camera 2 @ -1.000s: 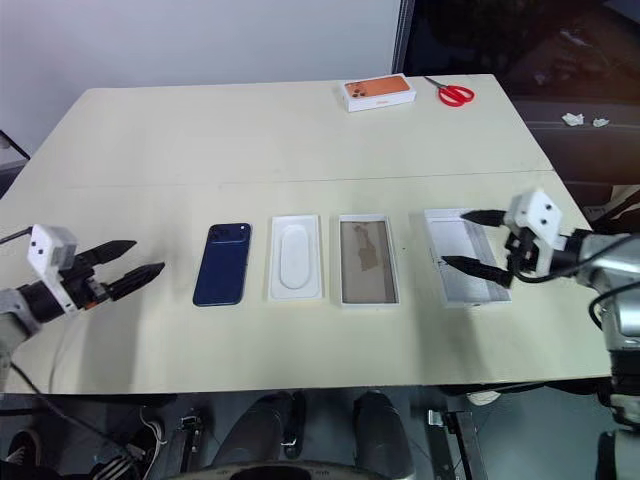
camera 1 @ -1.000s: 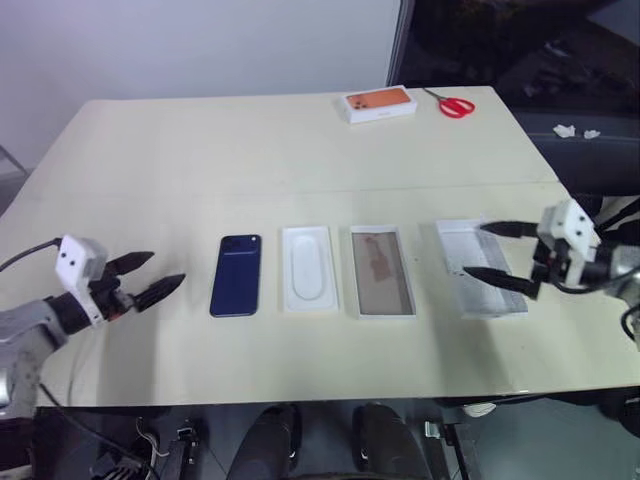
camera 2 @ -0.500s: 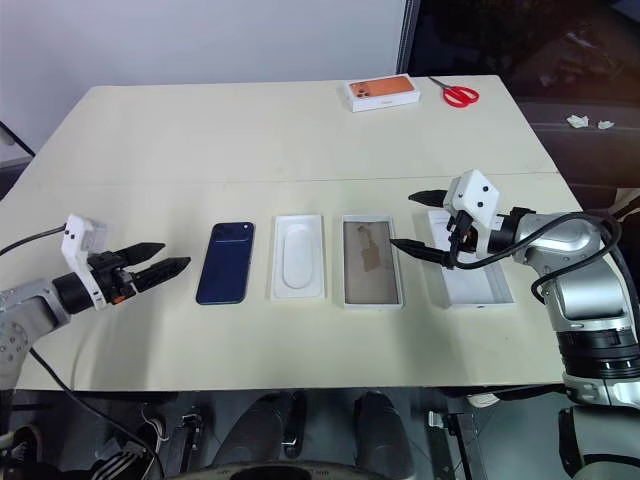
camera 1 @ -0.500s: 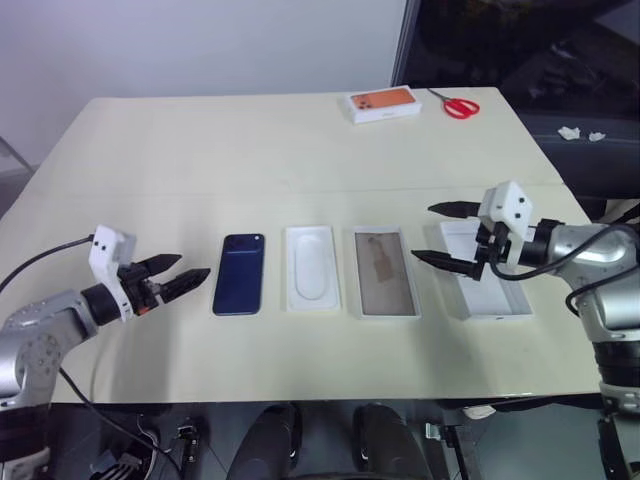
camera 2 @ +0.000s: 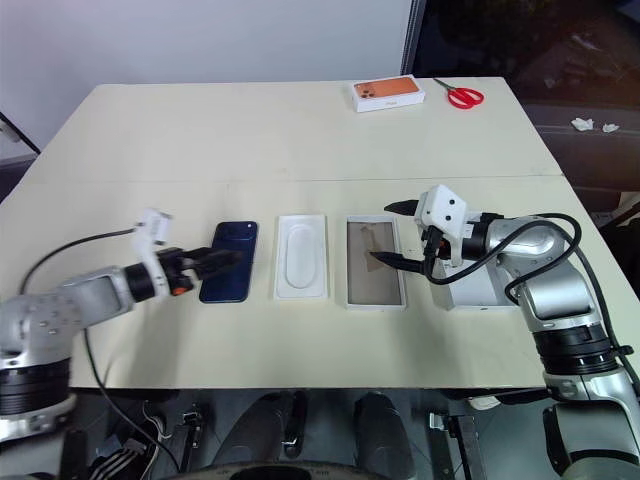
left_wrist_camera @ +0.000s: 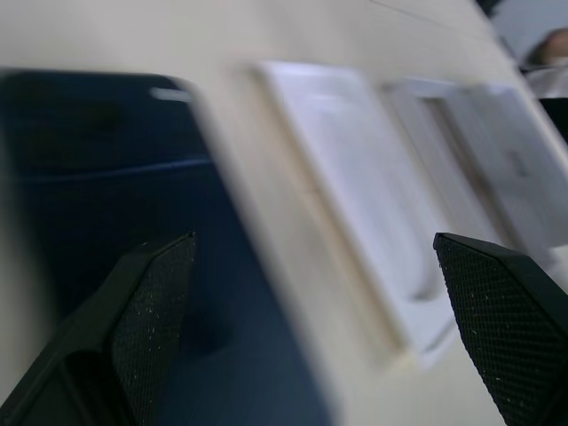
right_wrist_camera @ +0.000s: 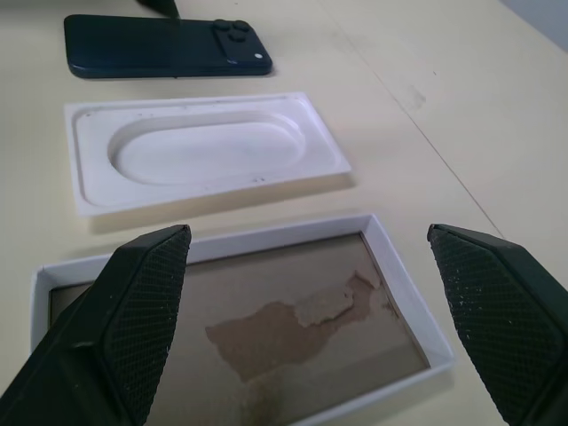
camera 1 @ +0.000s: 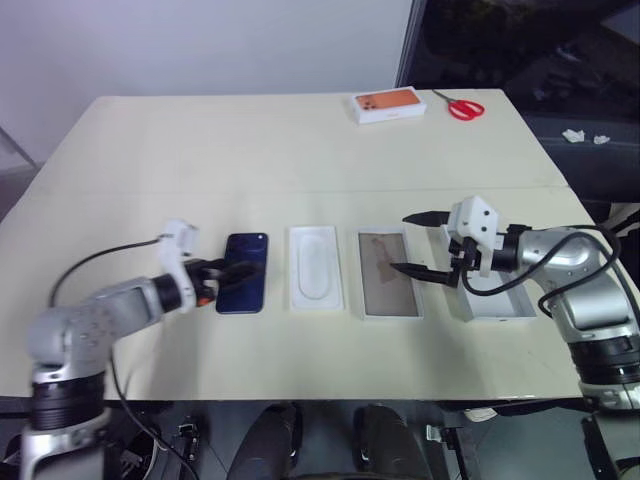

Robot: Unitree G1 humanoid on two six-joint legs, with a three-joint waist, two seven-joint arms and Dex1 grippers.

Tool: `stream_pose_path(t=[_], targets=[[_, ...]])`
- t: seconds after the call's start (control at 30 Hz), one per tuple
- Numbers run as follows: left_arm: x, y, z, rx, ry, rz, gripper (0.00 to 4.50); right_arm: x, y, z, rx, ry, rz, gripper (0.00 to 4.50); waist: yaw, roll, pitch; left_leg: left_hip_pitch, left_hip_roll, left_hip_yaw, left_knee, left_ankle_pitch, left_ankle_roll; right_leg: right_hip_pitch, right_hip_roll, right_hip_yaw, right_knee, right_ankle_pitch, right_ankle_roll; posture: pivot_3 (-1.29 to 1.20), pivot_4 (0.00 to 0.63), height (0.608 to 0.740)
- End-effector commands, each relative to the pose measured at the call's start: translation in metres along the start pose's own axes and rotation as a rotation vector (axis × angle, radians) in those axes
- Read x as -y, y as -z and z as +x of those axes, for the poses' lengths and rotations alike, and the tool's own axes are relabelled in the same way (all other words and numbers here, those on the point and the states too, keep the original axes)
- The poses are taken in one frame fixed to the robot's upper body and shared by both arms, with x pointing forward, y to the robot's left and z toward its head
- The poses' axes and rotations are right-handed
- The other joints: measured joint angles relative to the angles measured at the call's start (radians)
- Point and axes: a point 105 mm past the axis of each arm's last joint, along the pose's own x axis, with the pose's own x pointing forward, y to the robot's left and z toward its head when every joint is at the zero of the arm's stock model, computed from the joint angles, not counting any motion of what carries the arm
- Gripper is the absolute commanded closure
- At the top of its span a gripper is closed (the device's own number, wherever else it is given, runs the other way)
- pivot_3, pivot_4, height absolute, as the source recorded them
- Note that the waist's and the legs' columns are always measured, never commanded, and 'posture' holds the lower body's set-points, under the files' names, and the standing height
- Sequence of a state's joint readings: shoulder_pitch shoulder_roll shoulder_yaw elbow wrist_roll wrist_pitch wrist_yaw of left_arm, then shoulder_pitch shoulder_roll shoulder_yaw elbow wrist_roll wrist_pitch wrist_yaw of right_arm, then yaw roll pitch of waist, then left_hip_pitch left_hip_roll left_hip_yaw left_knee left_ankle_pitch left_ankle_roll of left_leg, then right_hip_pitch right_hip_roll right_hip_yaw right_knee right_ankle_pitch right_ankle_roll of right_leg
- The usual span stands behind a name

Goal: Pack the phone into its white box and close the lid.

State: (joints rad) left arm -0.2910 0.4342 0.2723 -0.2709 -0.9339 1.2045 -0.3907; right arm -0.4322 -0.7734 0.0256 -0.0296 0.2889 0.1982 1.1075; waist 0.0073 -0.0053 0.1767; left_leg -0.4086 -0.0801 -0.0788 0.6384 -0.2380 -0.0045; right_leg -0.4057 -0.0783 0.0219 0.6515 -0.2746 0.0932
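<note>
One phone, dark blue and flat on the table, heads a row of four things: at its 3 o'clock comes the white box with its oval recess, then a second white tray with a brown-stained floor, then the lid – each just apart from the next. At the table's 1 o'clock edge lie one orange-topped box and one pair of red scissors. The left gripper reaches in from 9 o'clock, jaws spread, tips over the phone. The right gripper hangs wide open over the stained tray's 3 o'clock side – well apart from the phone.
</note>
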Motion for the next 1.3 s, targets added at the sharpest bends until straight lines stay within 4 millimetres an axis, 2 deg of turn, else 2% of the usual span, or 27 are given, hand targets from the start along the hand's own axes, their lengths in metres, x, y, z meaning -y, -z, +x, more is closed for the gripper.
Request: stream_pose_path(t=[0.03, 0.2, 0.43, 0.57, 0.7, 0.8, 0.93, 1.03, 1.3], targets=[[0.004, -0.001, 0.008, 0.015, -0.015, -0.006, 0.00, 0.002, -0.005, -0.006, 0.007, 0.008, -0.031, 0.02, -0.003, 0.000, 0.000, 0.000, 0.000, 0.000, 0.000, 0.000, 0.000, 0.000, 0.000, 0.000, 0.000, 0.000, 0.000, 0.00, 0.150, 0.740], [0.001, 0.010, 0.023, 0.017, -0.050, -0.055, 0.00, -0.001, -0.008, -0.003, 0.025, 0.005, -0.031, 0.02, -0.001, 0.000, 0.000, 0.001, 0.000, 0.000, 0.000, 0.000, 0.000, 0.000, 0.001, 0.000, 0.001, 0.000, 0.000, 0.00, 0.150, 0.740], [0.011, 0.019, 0.043, 0.004, 0.011, -0.156, 0.00, 0.000, -0.009, -0.002, 0.027, 0.011, -0.038, 0.02, 0.004, 0.000, 0.000, 0.000, 0.000, 0.000, 0.002, 0.000, 0.000, 0.001, 0.001, 0.000, 0.001, 0.000, 0.000, 0.00, 0.150, 0.740], [0.008, 0.024, 0.048, -0.023, -0.016, -0.170, 0.00, 0.001, -0.010, -0.002, 0.033, 0.015, -0.041, 0.02, 0.004, 0.000, 0.000, 0.000, 0.000, 0.000, 0.003, 0.000, 0.000, 0.002, 0.001, 0.000, 0.001, 0.000, 0.000, 0.00, 0.150, 0.740], [0.015, 0.025, 0.056, -0.016, 0.019, -0.210, 0.00, 0.000, -0.011, -0.001, 0.034, 0.014, -0.047, 0.02, 0.007, 0.000, -0.001, 0.000, 0.000, 0.000, 0.005, 0.000, 0.000, 0.003, 0.001, -0.001, 0.001, 0.000, 0.000, 0.00, 0.150, 0.740], [0.016, 0.026, 0.059, -0.012, 0.022, -0.235, 0.90, 0.001, -0.013, -0.002, 0.037, 0.016, -0.052, 0.00, 0.006, 0.000, -0.001, 0.000, 0.000, 0.000, 0.007, -0.001, 0.001, 0.004, 0.001, -0.001, 0.001, 0.000, 0.000, 0.00, 0.150, 0.740], [0.012, 0.030, 0.059, -0.007, 0.007, -0.274, 2.82, 0.001, -0.013, -0.002, 0.036, 0.020, -0.055, 0.00, 0.005, 0.000, 0.000, 0.000, 0.000, 0.000, 0.007, -0.001, 0.001, 0.004, 0.001, -0.001, 0.001, 0.000, 0.000, 0.00, 0.150, 0.740], [0.012, 0.030, 0.058, 0.007, 0.015, -0.312, 4.42, 0.000, -0.014, -0.002, 0.036, 0.020, -0.055, 0.00, 0.005, 0.000, -0.001, 0.000, 0.000, 0.000, 0.007, -0.001, 0.001, 0.004, 0.001, -0.001, 0.001, 0.000, 0.000, 0.00, 0.150, 0.740], [0.012, 0.023, 0.052, 0.057, 0.048, -0.396, 4.48, 0.000, -0.012, -0.002, 0.030, 0.011, -0.041, 0.00, 0.004, 0.000, -0.001, 0.001, 0.000, 0.000, 0.007, -0.001, 0.001, 0.004, 0.001, -0.001, 0.001, 0.000, 0.000, 0.00, 0.150, 0.740]])
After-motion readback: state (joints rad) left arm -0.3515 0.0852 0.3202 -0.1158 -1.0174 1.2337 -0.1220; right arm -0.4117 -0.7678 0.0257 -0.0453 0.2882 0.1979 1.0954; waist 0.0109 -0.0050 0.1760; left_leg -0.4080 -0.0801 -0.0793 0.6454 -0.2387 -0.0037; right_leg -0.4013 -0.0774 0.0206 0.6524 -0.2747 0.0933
